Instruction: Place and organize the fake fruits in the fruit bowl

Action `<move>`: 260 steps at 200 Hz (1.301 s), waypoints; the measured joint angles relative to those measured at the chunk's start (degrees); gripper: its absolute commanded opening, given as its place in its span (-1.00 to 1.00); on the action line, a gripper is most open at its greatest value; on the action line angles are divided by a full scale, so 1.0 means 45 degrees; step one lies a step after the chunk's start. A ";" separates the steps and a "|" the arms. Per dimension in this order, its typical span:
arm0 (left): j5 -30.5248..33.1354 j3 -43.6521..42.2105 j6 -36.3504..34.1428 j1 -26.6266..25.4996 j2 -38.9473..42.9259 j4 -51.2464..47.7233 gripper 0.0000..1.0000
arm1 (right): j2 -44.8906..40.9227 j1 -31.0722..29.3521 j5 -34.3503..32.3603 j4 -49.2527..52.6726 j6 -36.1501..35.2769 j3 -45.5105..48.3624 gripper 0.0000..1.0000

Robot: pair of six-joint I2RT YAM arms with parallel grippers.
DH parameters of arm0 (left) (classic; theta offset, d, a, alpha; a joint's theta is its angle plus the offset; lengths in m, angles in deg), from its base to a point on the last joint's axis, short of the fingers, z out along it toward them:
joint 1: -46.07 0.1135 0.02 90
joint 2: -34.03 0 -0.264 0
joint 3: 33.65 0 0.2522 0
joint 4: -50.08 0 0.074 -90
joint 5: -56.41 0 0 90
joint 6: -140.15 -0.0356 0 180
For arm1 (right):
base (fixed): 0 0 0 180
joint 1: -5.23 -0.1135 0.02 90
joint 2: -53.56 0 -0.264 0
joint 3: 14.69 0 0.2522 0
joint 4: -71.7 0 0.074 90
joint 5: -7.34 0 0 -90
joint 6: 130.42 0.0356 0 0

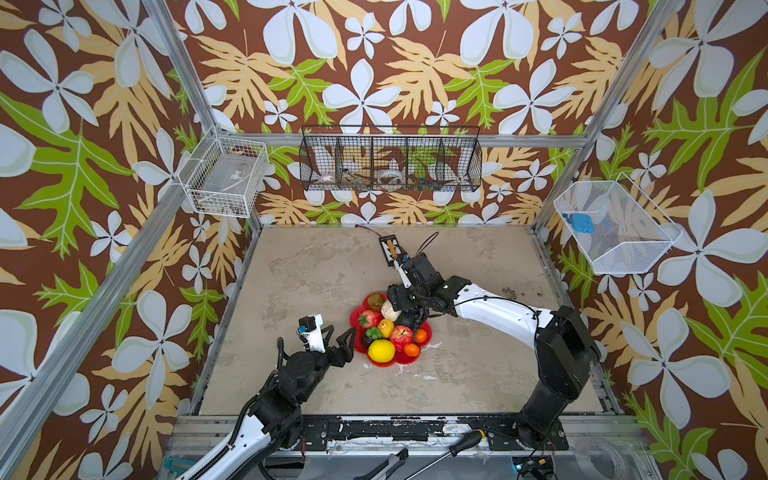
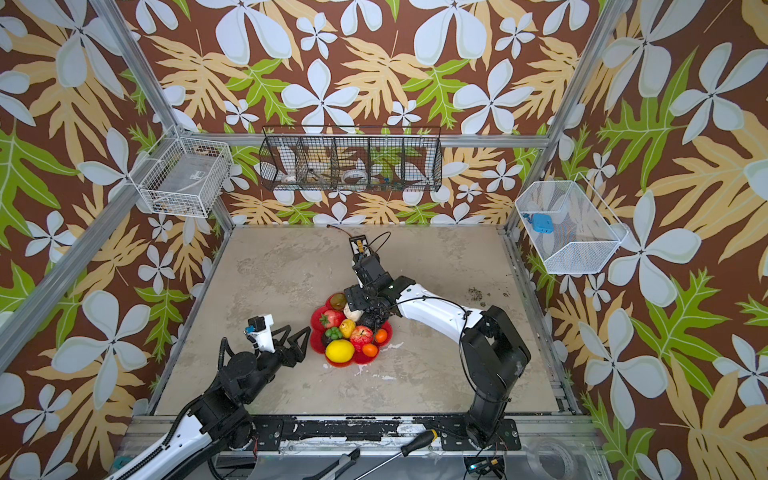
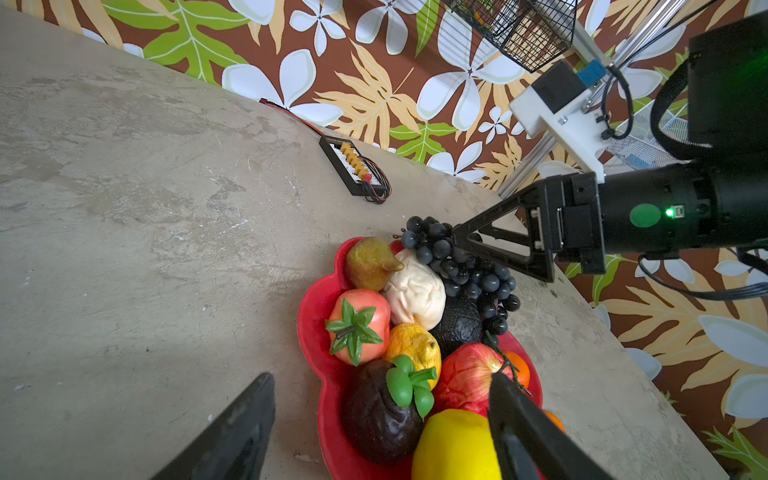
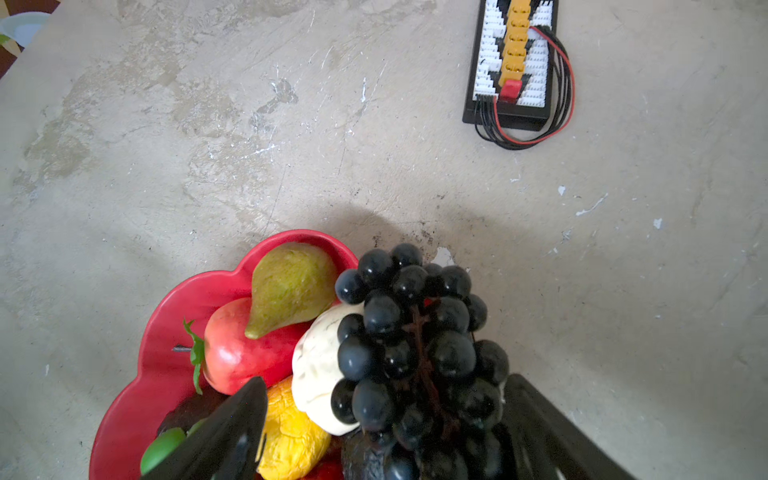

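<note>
Occlusions and crops
In both top views the right gripper (image 1: 406, 311) covers part of the grape bunch (image 1: 419, 316); in the left wrist view the edge crops the lemon (image 3: 455, 446) and a left finger (image 3: 523, 419) hides most of one orange (image 3: 556, 420).

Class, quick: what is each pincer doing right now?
Left pincer: open, empty, at the fruit bowl's edge.
Right pincer: open, straddling the grape bunch, not gripping it.

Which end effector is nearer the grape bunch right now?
Right. The right end effector straddles the grape bunch, jaws open; the left end effector hovers across the fruit bowl, outside its rim.
</note>
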 measured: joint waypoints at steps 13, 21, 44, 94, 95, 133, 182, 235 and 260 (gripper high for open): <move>0.0010 -0.0010 -0.0005 0.0000 0.0000 0.0010 0.62 | -0.0034 0.0029 0.0005 -0.0010 -0.0024 0.0049 0.77; 0.0024 -0.0029 -0.0005 0.0000 0.0000 0.0010 0.62 | -0.0049 0.0063 0.0015 -0.0005 -0.0044 0.0087 0.76; 0.0034 -0.0063 -0.0005 0.0000 -0.0005 0.0039 0.62 | -0.0049 0.0330 0.0141 -0.0087 -0.0039 0.0185 0.75; 0.0034 -0.0117 -0.0019 0.0000 -0.0015 0.0102 0.61 | -0.0136 0.0539 0.0491 -0.0087 -0.0053 0.0083 0.78; 0.0034 -0.0117 -0.0019 0.0000 -0.0015 0.0102 0.61 | -0.0151 0.0539 0.0505 -0.0083 -0.0053 0.0092 0.79; 0.0102 -0.0126 -0.0044 0.0000 0.0049 0.0083 0.63 | -0.2322 0.0554 0.0194 -0.0097 -0.0335 0.1195 0.85; 0.1243 0.0656 0.0335 0.0000 -0.0083 0.0141 0.99 | -0.6431 0.0685 -0.1831 -0.1107 -0.1064 0.3463 0.85; 0.4702 0.1093 0.0267 0.0000 -0.1923 0.1977 0.99 | -0.8767 0.2681 -0.5299 -0.3036 -0.1375 0.6513 0.96; 0.6902 0.1248 -0.0695 0.0000 -0.2934 0.3283 0.99 | -0.9277 0.3502 -0.6562 -0.4843 -0.1734 0.8529 0.99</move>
